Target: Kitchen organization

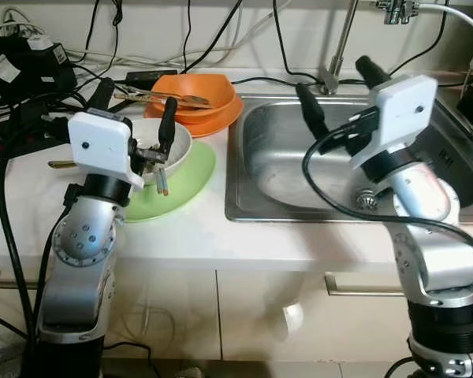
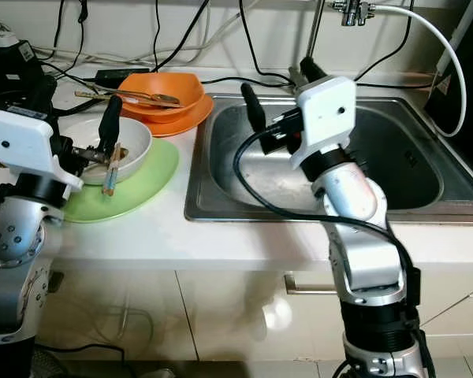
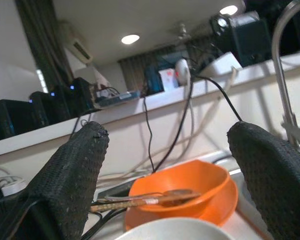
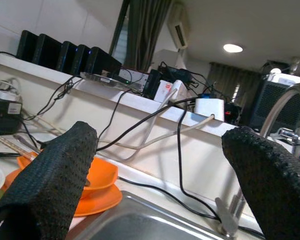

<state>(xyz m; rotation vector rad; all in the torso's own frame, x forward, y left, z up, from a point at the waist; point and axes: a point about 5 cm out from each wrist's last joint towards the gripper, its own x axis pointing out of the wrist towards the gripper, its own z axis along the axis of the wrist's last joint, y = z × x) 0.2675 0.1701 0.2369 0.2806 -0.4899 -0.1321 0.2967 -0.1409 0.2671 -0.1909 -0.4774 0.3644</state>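
My left claw (image 1: 134, 118) hangs wide over the white bowl (image 1: 177, 146) on the green plate (image 1: 191, 185) near the tabletop's front edge; chopsticks (image 2: 110, 169) could spill. Right claw (image 1: 337, 88) gapes over the sink (image 1: 256, 157).

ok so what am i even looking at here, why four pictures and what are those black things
This is a two-armed humanoid robot at a kitchen counter. The two wide pictures come from a stereo camera on its head, looking down at its silver arms. The other two come from cameras on its wrists, each looking out between that gripper's two black fingers.

The left gripper hangs open over a white bowl that sits on a green plate; chopsticks lean in the bowl. Behind is an orange bowl on an orange plate, with utensils lying across it. The right gripper is open above the steel sink, near the tap. Neither holds anything.
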